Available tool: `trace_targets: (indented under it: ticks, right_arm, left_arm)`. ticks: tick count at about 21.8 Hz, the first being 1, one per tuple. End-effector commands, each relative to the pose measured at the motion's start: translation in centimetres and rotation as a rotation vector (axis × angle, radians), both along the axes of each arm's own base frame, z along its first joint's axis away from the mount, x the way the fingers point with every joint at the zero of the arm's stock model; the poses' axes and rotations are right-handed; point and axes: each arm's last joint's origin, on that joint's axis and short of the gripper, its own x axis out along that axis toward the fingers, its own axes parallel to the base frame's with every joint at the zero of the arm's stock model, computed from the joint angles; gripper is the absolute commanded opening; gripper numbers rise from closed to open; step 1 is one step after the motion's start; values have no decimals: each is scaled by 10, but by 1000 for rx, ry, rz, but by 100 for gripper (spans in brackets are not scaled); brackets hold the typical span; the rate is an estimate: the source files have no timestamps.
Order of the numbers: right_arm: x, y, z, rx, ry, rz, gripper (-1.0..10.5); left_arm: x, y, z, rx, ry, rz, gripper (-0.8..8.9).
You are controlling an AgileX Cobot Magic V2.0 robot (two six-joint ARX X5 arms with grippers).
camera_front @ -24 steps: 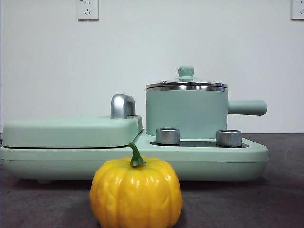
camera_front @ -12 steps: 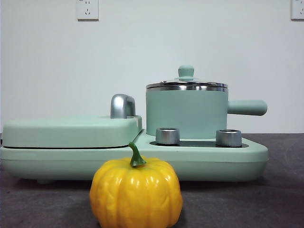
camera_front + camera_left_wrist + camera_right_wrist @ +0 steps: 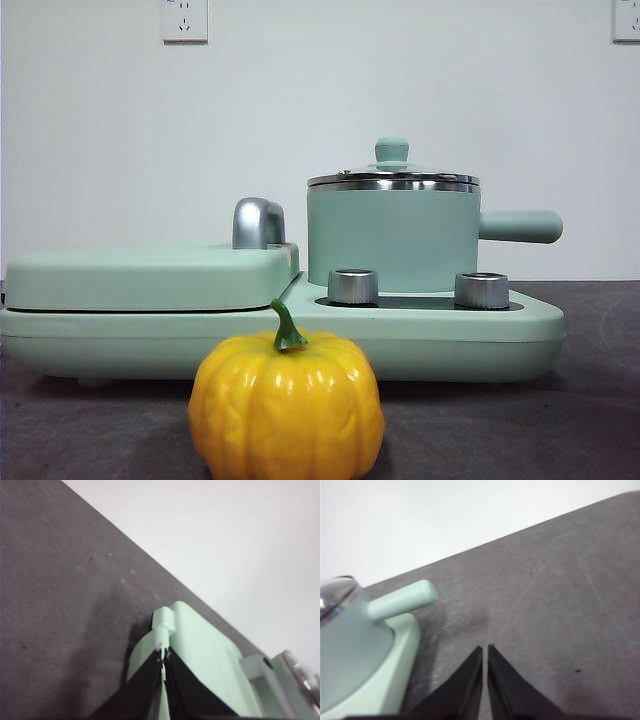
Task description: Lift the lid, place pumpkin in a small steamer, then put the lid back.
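The yellow-orange pumpkin (image 3: 286, 405) with a green stem sits on the dark table in front of the mint-green cooker. The small steamer (image 3: 392, 238) stands on the cooker's right half, its straight handle (image 3: 520, 226) pointing right. The lid (image 3: 392, 176), glass with a steel rim and mint knob, rests on the steamer. No gripper shows in the front view. My left gripper (image 3: 163, 656) is shut, hovering short of the cooker's left end (image 3: 200, 650). My right gripper (image 3: 485, 652) is shut and empty above the bare table, to the right of the steamer (image 3: 350, 645) and its handle (image 3: 402, 600).
The cooker base (image 3: 480, 340) spans most of the table, with a flat rectangular cover (image 3: 150, 275) and chrome handle (image 3: 258, 222) on its left half. Two steel dials (image 3: 353, 285) sit in front of the steamer. A white wall stands behind.
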Motion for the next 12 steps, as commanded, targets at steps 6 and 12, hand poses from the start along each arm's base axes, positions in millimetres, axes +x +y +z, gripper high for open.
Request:
trace_targets:
  ticks: [6, 12]
  right_arm:
    - [-8, 0, 31, 80, -40, 1, 14]
    - [-17, -1, 55, 7, -18, 6, 14]
  left_arm:
    - [-4, 0, 18, -41, -53, 7, 10]
    - [-12, 0, 42, 41, -64, 6, 10]
